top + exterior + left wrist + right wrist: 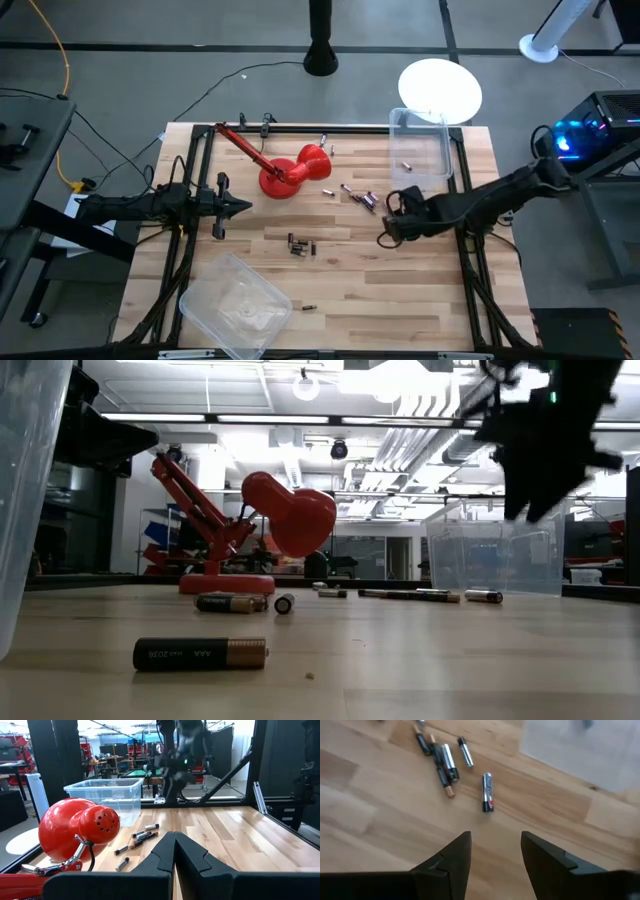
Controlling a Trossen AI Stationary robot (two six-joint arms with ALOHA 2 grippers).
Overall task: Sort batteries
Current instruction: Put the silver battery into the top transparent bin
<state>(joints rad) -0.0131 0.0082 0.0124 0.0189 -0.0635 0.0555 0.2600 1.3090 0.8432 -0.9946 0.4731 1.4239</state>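
1. Two clear plastic bins sit on the pale wooden slatted table: one upright clear rectangular bin at the far right, with one small battery lying in it, and one clear bin at the near left corner.
2. One red desk lamp with a round base and hinged arm stands near the table's middle.
3. The small cylindrical batteries lie loose in groups: a cluster of about five or six just right of the lamp, a group of three or so dark ones at the centre, a single one beside the near bin, and one or two behind the lamp. An exact count is not possible.
4. The right gripper hangs above bare wood with its fingers parted and nothing between them. A silvery battery with a red band lies just ahead of the fingertips, apart from them, with four or so more fanned beyond it.
5. The right arm reaches in from the right edge, tilted downward over the table.
6. The left gripper is level at the left edge, fingers pressed together, holding nothing, well apart from every battery.
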